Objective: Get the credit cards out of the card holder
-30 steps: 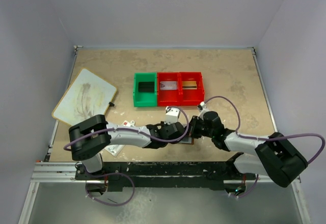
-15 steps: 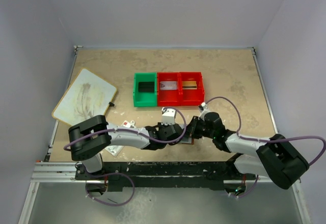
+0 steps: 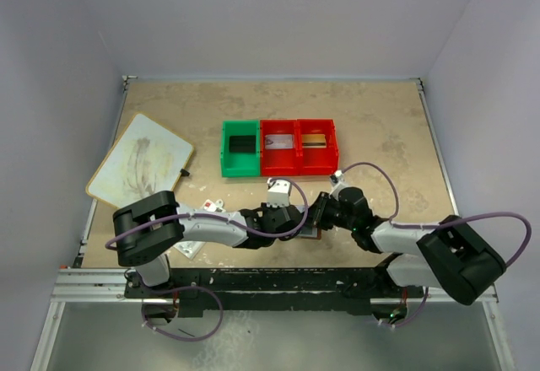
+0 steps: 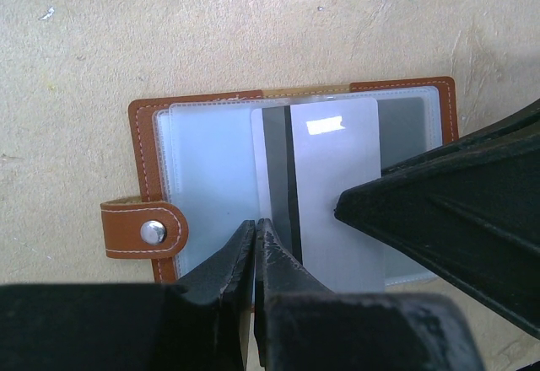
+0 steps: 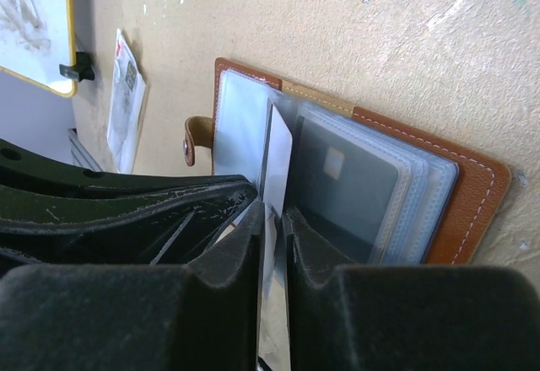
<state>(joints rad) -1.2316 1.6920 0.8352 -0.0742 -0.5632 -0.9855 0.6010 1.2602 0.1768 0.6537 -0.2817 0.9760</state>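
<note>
Open card holder (image 4: 143,135) found flat on the surface (image 4: 253,25).
The left hand (image 4: 256,228) is seen closed, tips on a clear pocket (image 4: 211,177); the right hand (image 5: 272,215) is held narrowly parted around a pale card (image 4: 337,185).

Brown card holder (image 4: 139,139) with white stitching, pale grey card (image 4: 337,185), green bin (image 3: 225,147), red bins (image 3: 299,167)

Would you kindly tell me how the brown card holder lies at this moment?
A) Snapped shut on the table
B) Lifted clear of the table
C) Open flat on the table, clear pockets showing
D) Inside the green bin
C: the left wrist view shows the card holder spread open on the table, with its clear pockets facing up and its snap strap undone.
</note>
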